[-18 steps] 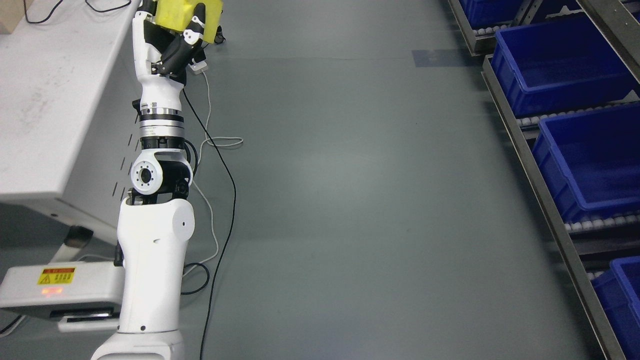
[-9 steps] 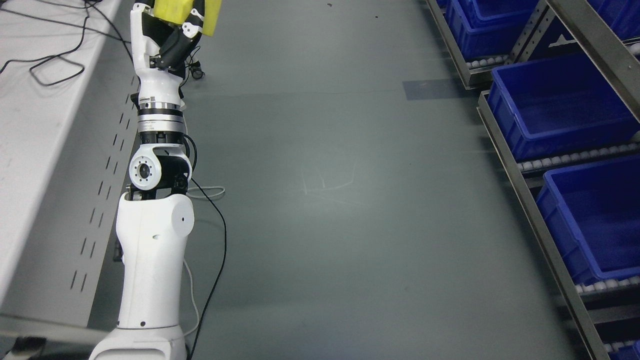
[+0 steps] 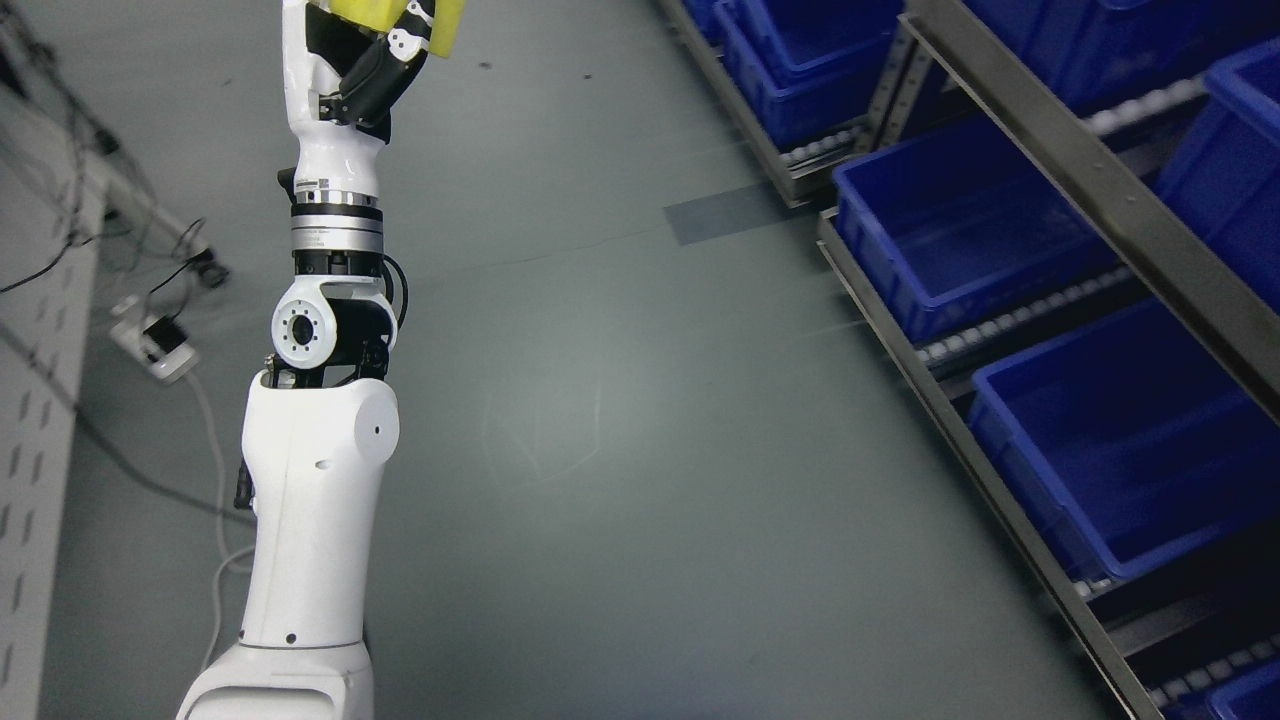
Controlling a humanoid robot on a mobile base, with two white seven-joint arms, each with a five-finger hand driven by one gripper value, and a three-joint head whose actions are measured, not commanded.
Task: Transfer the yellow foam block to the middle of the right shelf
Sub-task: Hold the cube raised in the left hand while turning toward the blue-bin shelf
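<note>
My left arm rises from the bottom left of the head view up to the top edge. Its hand is curled around the yellow foam block, which is cut off by the top of the picture. The block is held high over the grey floor, well left of the shelf. The shelf with its metal rails stands along the right side, carrying blue bins on roller tracks at several levels. My right arm does not show.
A white table edge with slotted side runs down the far left. Cables and a white power adapter lie on the floor beside it. Grey floor stretches between my arm and the shelf.
The whole picture has swung: the camera turned toward the shelf, so the table slid out to the left and the bins came nearer. The hand keeps its hold on the block.
</note>
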